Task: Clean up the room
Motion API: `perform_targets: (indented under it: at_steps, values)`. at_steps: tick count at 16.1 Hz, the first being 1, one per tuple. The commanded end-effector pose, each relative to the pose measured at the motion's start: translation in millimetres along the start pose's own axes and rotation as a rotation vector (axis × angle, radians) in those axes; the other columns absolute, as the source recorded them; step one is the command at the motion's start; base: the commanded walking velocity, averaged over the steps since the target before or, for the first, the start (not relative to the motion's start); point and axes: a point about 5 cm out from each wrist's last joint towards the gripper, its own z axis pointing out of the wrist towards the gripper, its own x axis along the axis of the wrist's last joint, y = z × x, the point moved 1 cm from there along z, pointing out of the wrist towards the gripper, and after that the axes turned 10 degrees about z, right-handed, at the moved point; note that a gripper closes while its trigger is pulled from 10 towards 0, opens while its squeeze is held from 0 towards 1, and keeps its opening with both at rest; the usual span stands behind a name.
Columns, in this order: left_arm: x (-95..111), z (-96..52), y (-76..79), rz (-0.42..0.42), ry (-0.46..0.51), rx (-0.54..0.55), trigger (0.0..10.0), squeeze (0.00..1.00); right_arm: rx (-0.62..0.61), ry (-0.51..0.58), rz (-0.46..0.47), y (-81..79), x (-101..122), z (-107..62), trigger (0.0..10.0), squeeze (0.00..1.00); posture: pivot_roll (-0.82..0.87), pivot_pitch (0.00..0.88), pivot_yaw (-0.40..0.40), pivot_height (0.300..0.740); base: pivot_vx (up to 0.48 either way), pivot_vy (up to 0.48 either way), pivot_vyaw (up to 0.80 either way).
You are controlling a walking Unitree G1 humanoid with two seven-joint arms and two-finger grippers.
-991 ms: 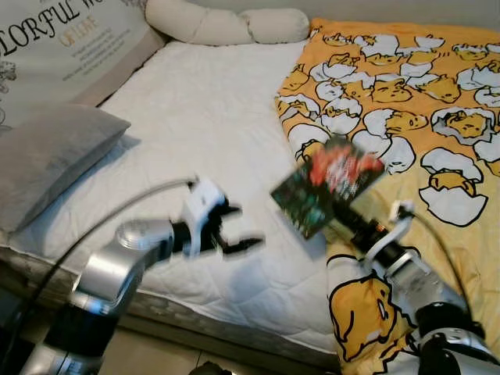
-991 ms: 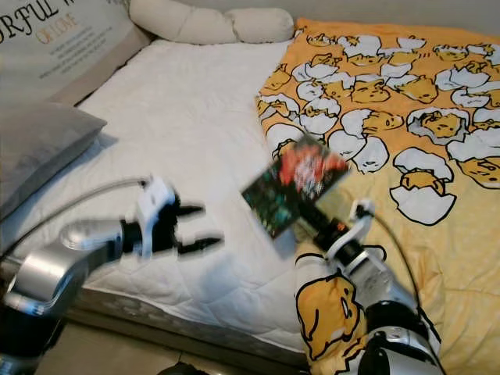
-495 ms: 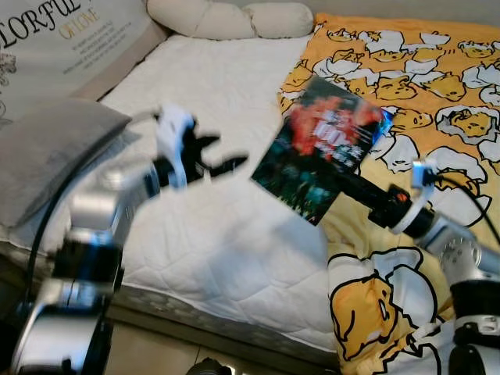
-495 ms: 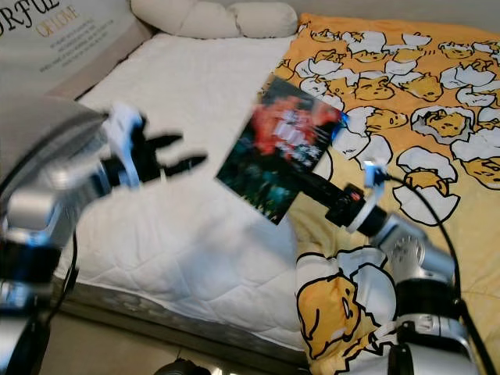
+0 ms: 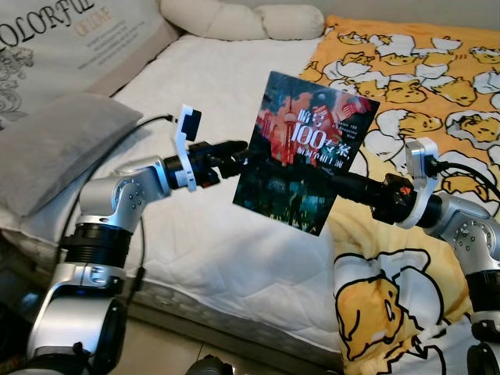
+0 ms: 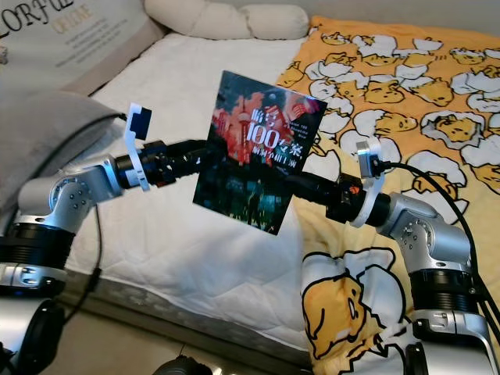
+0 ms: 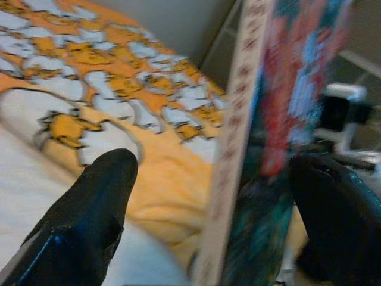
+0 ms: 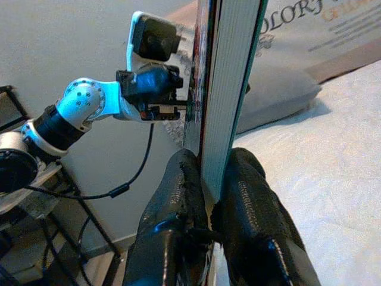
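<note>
The two head views look forward and down from above the bed's (image 5: 234,258) near edge, the right eye shifted slightly sideways; both take in the same mattress, pillow (image 5: 55,148) at left and yellow blanket (image 5: 437,101) at right. The left wrist view sits close behind its fingers (image 7: 89,220), facing the book's (image 5: 305,160) edge and the blanket. The right wrist view looks closely along its fingers (image 8: 178,220) up the book toward the opposite arm.
</note>
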Motion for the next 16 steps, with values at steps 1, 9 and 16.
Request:
perform_targets:
  at_steps: [1,9,16]
  values:
    - [3.7,-2.3,3.4,-0.023,0.039,-0.041,0.0,0.00,0.055,0.002,-0.027,-7.6,4.7,2.7,0.0,0.00,-0.04,0.000,0.066,0.740,0.000,0.000,0.00]
    - [-1.3,0.7,19.2,-0.076,0.100,-0.191,0.0,0.00,0.086,-0.017,-0.007,-10.8,5.3,5.5,0.0,0.00,-0.05,0.000,0.053,0.740,0.000,0.000,0.00]
    - [-2.7,-0.3,19.5,-0.075,0.122,-0.183,0.0,0.00,0.112,-0.009,-0.006,-14.4,9.9,6.1,0.0,0.00,-0.05,0.000,0.049,0.740,0.000,0.000,0.00]
